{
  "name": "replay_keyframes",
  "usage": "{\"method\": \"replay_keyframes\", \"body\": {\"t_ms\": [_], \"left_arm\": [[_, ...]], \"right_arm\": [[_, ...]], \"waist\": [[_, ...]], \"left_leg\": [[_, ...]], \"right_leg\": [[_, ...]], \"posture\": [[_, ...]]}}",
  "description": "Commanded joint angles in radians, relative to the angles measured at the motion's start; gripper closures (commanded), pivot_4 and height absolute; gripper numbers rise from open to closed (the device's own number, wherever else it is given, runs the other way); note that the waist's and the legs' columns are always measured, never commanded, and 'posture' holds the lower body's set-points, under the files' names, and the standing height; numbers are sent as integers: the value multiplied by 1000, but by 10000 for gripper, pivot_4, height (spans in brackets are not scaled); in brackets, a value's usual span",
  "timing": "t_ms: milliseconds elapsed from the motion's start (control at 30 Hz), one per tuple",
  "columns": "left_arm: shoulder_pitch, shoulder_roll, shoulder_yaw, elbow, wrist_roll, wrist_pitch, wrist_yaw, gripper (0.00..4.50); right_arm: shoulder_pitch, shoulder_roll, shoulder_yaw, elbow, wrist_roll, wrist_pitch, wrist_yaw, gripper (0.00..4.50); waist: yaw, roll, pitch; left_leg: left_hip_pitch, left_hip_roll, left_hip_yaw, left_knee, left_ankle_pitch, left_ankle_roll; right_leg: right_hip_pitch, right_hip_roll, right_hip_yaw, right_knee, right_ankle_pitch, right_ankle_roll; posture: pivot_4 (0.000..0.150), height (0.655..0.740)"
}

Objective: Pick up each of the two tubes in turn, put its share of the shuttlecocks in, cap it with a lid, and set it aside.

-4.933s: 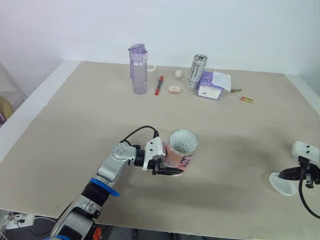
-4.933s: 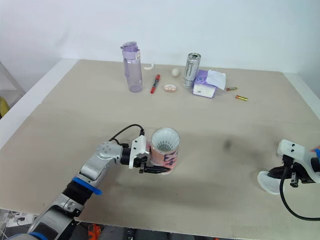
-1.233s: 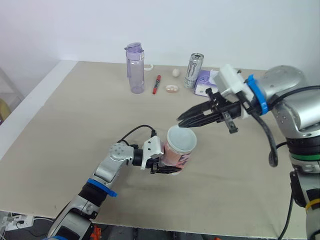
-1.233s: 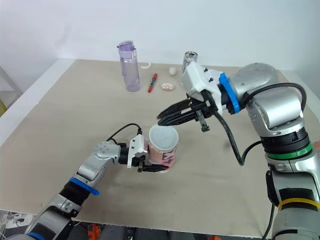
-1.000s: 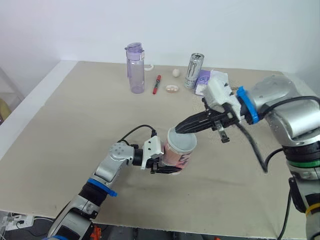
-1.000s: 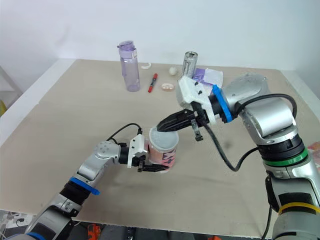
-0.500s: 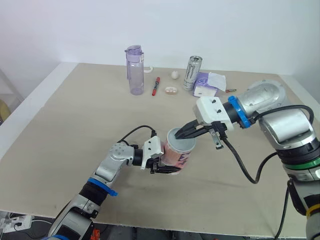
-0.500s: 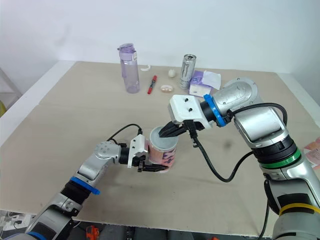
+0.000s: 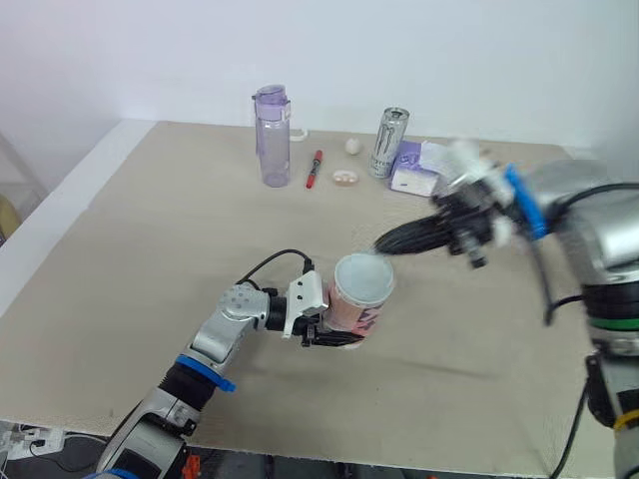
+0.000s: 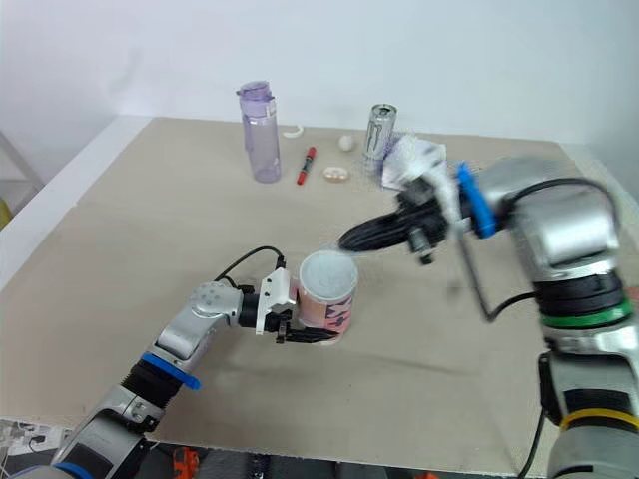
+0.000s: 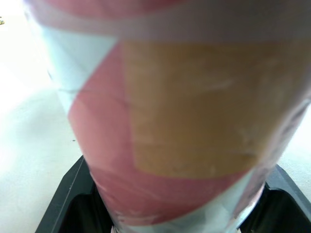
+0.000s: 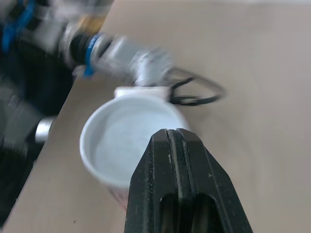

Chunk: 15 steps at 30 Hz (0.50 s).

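Observation:
A pink and white tube (image 9: 351,311) stands upright near the middle of the table (image 9: 150,249). My left gripper (image 9: 337,339) is shut on its lower body from the left. A white lid (image 9: 363,278) sits on the tube's mouth; in the right wrist view the lid (image 12: 127,141) appears as a white disc just past my fingertips. My right gripper (image 9: 383,247) hovers just above and right of the lid, its black fingers (image 12: 177,160) pressed together with nothing between them. The tube wall (image 11: 184,107) fills the space between my left fingers.
Along the far edge stand a purple water bottle (image 9: 274,137), a red marker (image 9: 316,170), a drink can (image 9: 391,143), a purple tissue pack (image 9: 414,172), a small white ball (image 9: 353,146) and a small round object (image 9: 346,179).
The right gripper, pressing down on the lid half a second ago, has drawn back up and to the right. The lid stays on the tube. The left gripper has not moved.

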Motion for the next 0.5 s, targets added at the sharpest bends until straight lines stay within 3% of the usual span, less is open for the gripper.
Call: {"method": "replay_keyframes", "body": {"t_ms": [33,267,300,333,400,500], "left_arm": [[2,18,16,26,17,17,23,17527],[1,16,18,14,-6,10,2,17527],[1,16,19,14,-10,9,-3,10746],[1,18,18,13,-12,4,-11,7138],[-1,23,19,10,-15,-10,-26,0],[-6,31,22,7,-20,-18,-37,0]], "right_arm": [[79,3,-151,-24,87,33,-74,44319],[422,33,-274,-55,28,-133,-181,44319],[454,37,-268,-56,6,-177,-185,45000],[492,43,-259,-61,-16,-219,-189,45000],[570,61,-237,-85,-44,-283,-189,38474],[626,77,-211,-104,-56,-340,-184,28668]], "waist": [[0,0,0],[-1,1,1],[-2,2,2],[-2,3,2],[-4,3,4],[-3,2,4]], "left_leg": [[0,-1,0,0,0,0],[-1,-1,0,0,0,0],[0,-1,0,1,0,0],[-1,-1,0,1,0,0],[-1,-1,0,0,0,0],[-2,-1,-2,0,0,0]], "right_leg": [[0,1,-1,0,0,0],[1,3,-2,0,-3,7],[2,4,-3,0,-4,8],[1,4,-2,0,-3,8],[0,5,0,0,-3,9],[1,8,1,0,-4,8]], "posture": [[1500,7400],[1500,7400],[1500,7400],[1500,7400],[1500,7400],[1500,7400]]}}
